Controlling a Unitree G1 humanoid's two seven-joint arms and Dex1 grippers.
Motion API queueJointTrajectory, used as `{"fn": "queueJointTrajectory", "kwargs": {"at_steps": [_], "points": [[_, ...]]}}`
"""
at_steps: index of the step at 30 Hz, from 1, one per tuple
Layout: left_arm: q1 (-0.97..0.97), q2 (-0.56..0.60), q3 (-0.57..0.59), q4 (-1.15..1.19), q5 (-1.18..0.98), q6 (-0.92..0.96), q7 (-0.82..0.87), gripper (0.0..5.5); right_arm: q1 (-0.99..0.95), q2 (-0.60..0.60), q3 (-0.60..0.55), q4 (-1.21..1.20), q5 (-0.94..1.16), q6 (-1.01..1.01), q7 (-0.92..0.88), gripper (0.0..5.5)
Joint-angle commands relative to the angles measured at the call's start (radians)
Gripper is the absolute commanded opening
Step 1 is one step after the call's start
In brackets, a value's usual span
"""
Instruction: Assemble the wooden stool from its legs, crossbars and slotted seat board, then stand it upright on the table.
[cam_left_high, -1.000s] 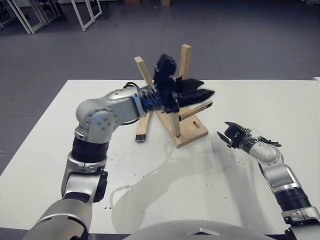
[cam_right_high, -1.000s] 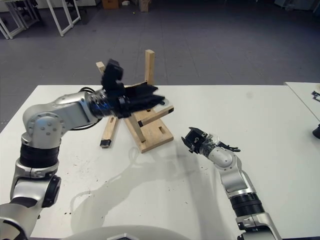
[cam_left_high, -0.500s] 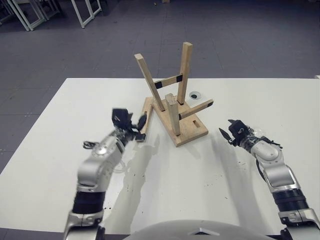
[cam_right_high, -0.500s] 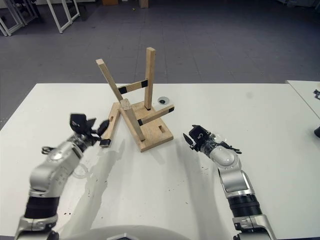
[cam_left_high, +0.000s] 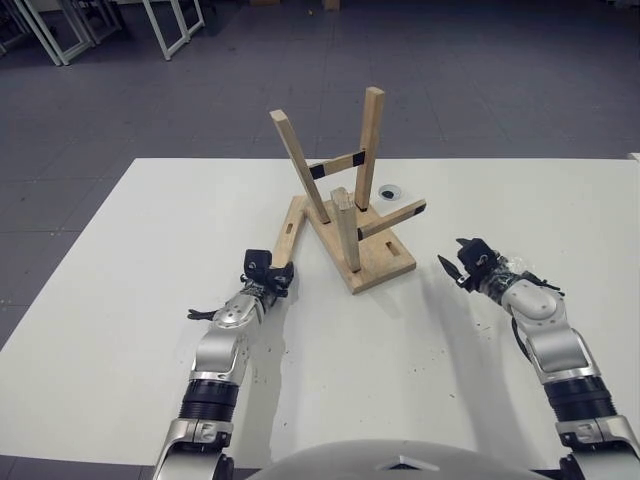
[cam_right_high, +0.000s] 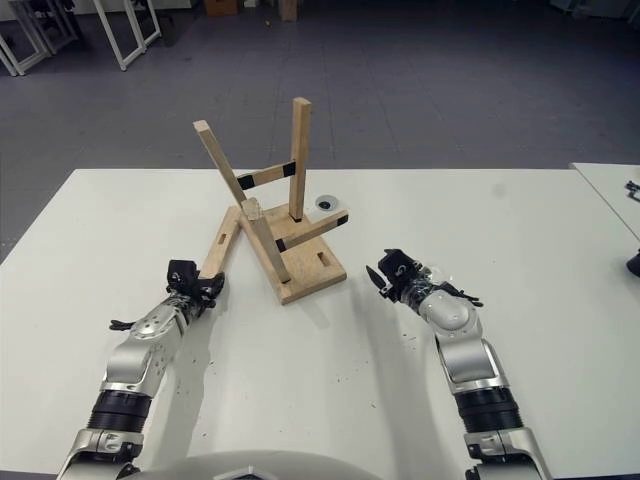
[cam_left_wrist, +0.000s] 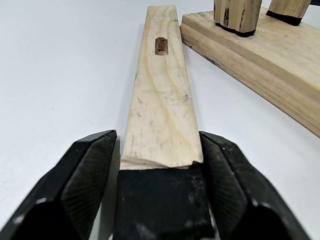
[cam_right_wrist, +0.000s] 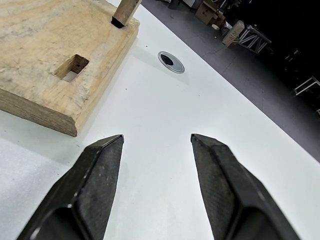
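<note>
The partly built stool stands upside down near the table's far middle. Its slotted seat board (cam_left_high: 387, 263) lies flat, and three legs (cam_left_high: 371, 140) rise from it, two joined by a black-tipped crossbar, the third holding another with a free end. A loose leg (cam_left_high: 291, 231) lies flat on the table to the left of the board, with a peg hole (cam_left_wrist: 160, 45) in its face. My left gripper (cam_left_high: 268, 273) is open, its fingers (cam_left_wrist: 87, 175) on either side of that leg's black-capped near end (cam_left_wrist: 160, 200). My right gripper (cam_right_wrist: 157, 137) hovers open and empty above the table, right of the seat board (cam_right_wrist: 60, 50).
A round grommet hole (cam_left_high: 389, 190) sits in the table behind the stool. Small dark specks dot the white table (cam_left_high: 400, 350) near the front. Beyond the table's far edge lies grey floor with metal frames (cam_left_high: 170, 20) at the back left.
My left arm has come down from the stool's crossbars to the table and closed in on the loose leg's black end. The right gripper has hardly moved.
</note>
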Motion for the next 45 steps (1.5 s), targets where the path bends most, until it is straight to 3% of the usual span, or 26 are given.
{"fn": "queueJointTrajectory", "kwargs": {"at_steps": [1, 4, 7, 11, 15, 17, 20, 24, 31, 42, 45], "points": [[-0.02, -0.001, 0.03, 0.043, 0.001, 0.047, -0.012, 2.32, -0.041, 0.094, -0.115, -0.078, 0.185, 0.164, -0.018, 2.48], [-0.035, 0.014, 0.076, 0.023, 0.006, 0.004, -0.002, 2.05, -0.118, 0.169, -0.234, -0.138, 0.364, 0.304, -0.071, 2.74], [-0.064, 0.016, 0.154, -0.002, -0.02, -0.086, -0.006, 2.05, -0.22, 0.207, -0.345, -0.182, 0.524, 0.414, -0.136, 3.37], [-0.173, 0.03, 0.277, -0.125, -0.189, -0.153, -0.106, 2.05, -0.368, 0.195, -0.412, -0.243, 0.731, 0.604, -0.175, 3.4], [-0.303, 0.088, 0.325, -0.36, -0.721, 0.227, -0.219, 2.05, -0.488, 0.176, -0.448, -0.26, 1.034, 0.916, -0.193, 3.4], [-0.367, 0.137, 0.326, -0.418, -0.96, 0.365, -0.222, 2.05, -0.539, 0.176, -0.47, -0.228, 1.135, 0.974, -0.198, 3.4], [-0.44, 0.209, 0.313, -0.436, -1.248, 0.502, -0.225, 2.05, -0.593, 0.192, -0.493, -0.173, 1.265, 1.027, -0.226, 3.98], [-0.443, 0.274, 0.26, -0.4, -1.443, 0.613, -0.259, 2.05, -0.617, 0.172, -0.482, -0.106, 1.548, 1.114, -0.19, 4.59], [-0.465, 0.333, 0.213, -0.342, -1.523, 0.653, -0.295, 2.05, -0.636, 0.055, -0.406, -0.1, 1.841, 1.118, -0.071, 4.6], [-0.452, 0.374, 0.168, -0.422, -1.47, 0.648, -0.348, 2.05, -0.651, 0.021, -0.265, -0.108, 1.772, 1.009, -0.104, 4.6], [-0.44, 0.381, 0.135, -0.447, -1.371, 0.644, -0.359, 2.05, -0.655, 0.021, -0.244, -0.111, 1.767, 0.997, -0.125, 4.1]]}}
